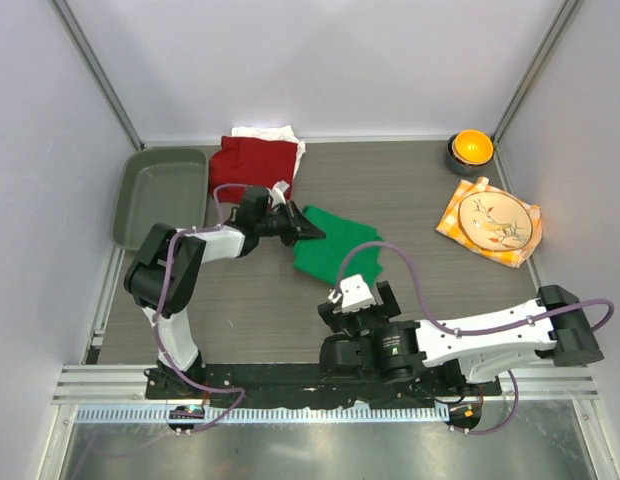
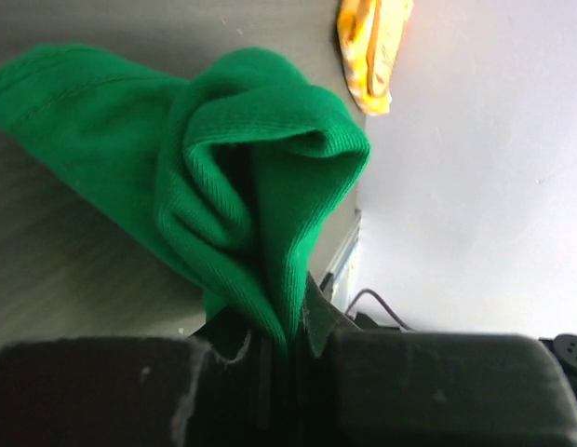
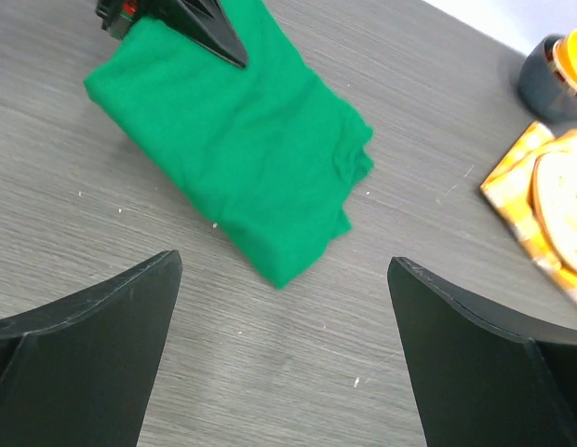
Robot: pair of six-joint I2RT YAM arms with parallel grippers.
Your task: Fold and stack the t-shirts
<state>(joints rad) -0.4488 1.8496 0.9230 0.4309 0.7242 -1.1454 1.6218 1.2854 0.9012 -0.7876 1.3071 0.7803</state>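
Green t-shirt (image 1: 335, 250), red t-shirt (image 1: 253, 165), white t-shirt (image 1: 265, 132): one each

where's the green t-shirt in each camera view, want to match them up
top external: green t-shirt near the centre, the left jaws at its left edge.
left wrist: fills the upper left and centre, a fold pinched in the left jaws.
right wrist: upper centre, held up by the left jaws beyond the open right jaws.
shared landmark: the orange-yellow checked napkin, toward the right in every view.

The left arm stretches to the right, its hand (image 1: 310, 232) clamped on a fold of the green t-shirt (image 1: 335, 256). The right arm lies folded low, its hand (image 3: 284, 349) spread wide.
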